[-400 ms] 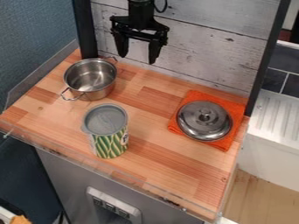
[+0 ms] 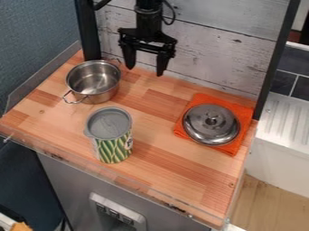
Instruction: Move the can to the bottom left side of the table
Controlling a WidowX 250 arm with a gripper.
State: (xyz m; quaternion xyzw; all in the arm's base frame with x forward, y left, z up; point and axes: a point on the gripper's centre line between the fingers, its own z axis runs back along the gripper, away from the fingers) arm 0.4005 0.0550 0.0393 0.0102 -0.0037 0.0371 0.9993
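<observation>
Dipping slightly, the gripper is holding its fingers apart; they are well clear of the wide can.

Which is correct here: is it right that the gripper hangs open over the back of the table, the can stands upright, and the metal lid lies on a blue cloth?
The cloth is wrong: the camera view shows the metal lid on an orange cloth. The gripper does hang open over the back, and the can stands upright.
</observation>
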